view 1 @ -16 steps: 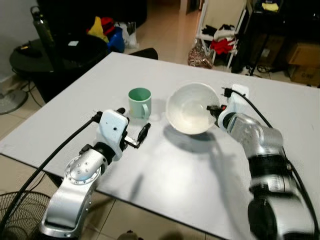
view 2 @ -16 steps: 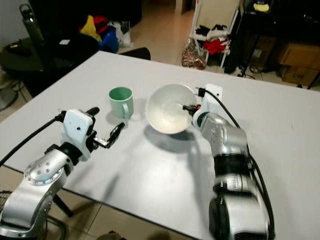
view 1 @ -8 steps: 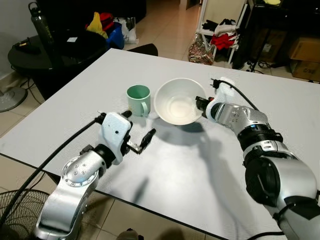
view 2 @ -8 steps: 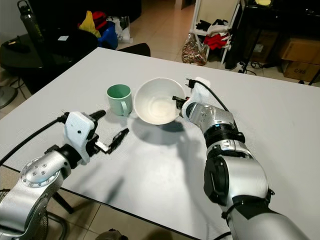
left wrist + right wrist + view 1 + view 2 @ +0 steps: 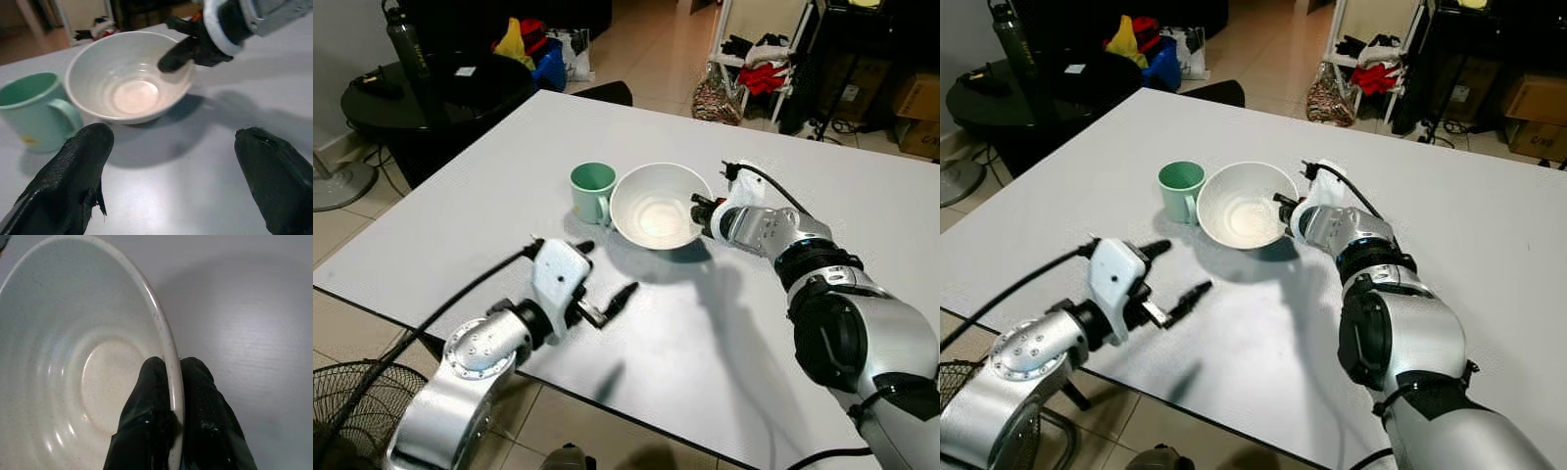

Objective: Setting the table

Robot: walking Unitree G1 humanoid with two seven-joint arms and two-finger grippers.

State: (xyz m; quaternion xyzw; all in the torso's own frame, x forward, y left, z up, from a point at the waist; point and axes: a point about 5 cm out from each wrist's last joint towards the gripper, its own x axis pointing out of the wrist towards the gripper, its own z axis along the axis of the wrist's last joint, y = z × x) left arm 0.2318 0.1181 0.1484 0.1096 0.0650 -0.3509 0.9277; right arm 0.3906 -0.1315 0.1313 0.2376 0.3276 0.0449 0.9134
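Right end effector (image 5: 702, 209) pinches the rim of the white bowl (image 5: 655, 205), one finger inside, one outside; bowl sits just beside the green mug (image 5: 590, 190) on the table (image 5: 489, 166). Left end effector (image 5: 604, 277) hangs wide open, nearer the robot than the mug, holding nothing.

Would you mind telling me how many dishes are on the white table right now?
2: a green mug near the table's middle, and a white bowl just to its right, its rim pinched by the right tool. Nothing seems hidden.
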